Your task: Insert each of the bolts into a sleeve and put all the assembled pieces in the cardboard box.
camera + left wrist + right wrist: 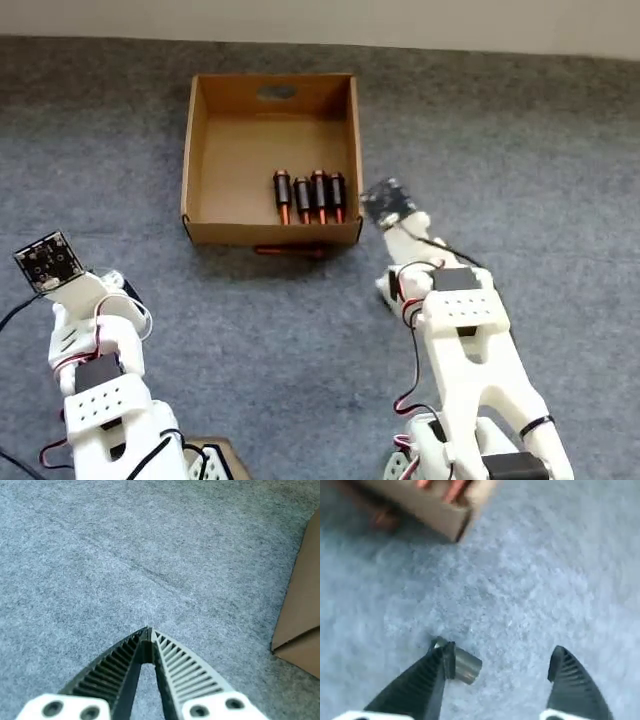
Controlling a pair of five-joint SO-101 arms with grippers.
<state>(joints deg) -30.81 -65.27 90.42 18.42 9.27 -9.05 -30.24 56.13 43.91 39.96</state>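
Looking down in the high view, the cardboard box (270, 232) stands open on the grey felt counter (560, 180); four assembled pieces (310, 198) lie side by side on its floor against the near wall, probably because that wall is the closest drop for either arm; a loose orange bolt (290, 250) lies on the counter just outside that same wall, touching it or nearly so; the right arm (460, 320) stretches toward the box's near right corner; the left arm (95, 340) sits well apart on the box's other side, seemingly kept out of the way.

In the left wrist view, the left gripper (148, 632) has its fingers pressed together over bare felt with nothing between them; a corner of the box (300, 605) shows off to one side; this arm looks idle rather than engaged.

In the right wrist view, the right gripper (502, 652) is spread wide and low above the counter; a grey sleeve (462, 664) lies on its side just beside one finger, partly between the two; the spread looks meant to straddle it, though the gripper would need to shift sideways first; beyond, blurred, the box corner and the bolt lie near; by my judgement, one last bolt and sleeve remain to be joined and boxed.
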